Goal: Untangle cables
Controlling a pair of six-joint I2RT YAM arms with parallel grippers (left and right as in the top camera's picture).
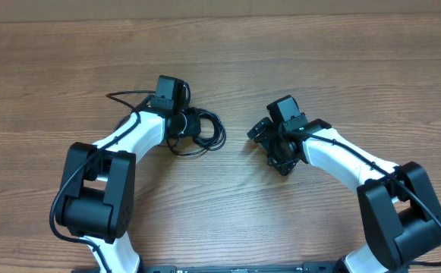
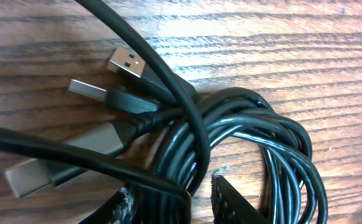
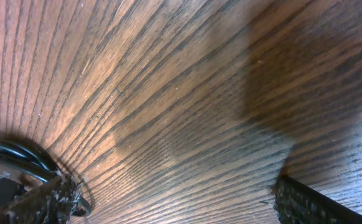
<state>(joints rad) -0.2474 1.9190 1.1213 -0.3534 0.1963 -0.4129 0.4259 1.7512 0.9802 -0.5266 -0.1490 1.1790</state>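
Note:
The cables (image 1: 207, 138) lie as a tangled black bundle at the table's middle left. In the left wrist view the coil (image 2: 255, 134) is close up, with silvery USB plugs (image 2: 126, 62) sticking out to the left. My left gripper (image 1: 190, 126) sits on the bundle. Its fingers (image 2: 174, 200) are narrowed around several strands. My right gripper (image 1: 264, 141) is open and empty on bare wood just right of the bundle. In the right wrist view its fingers (image 3: 174, 199) are wide apart, and a bit of cable (image 3: 9, 152) shows by the left finger.
The wooden table (image 1: 319, 61) runs in all directions around the arms. A single cord loop (image 1: 121, 96) trails left from the bundle beside the left arm. Both arm bases stand at the near edge.

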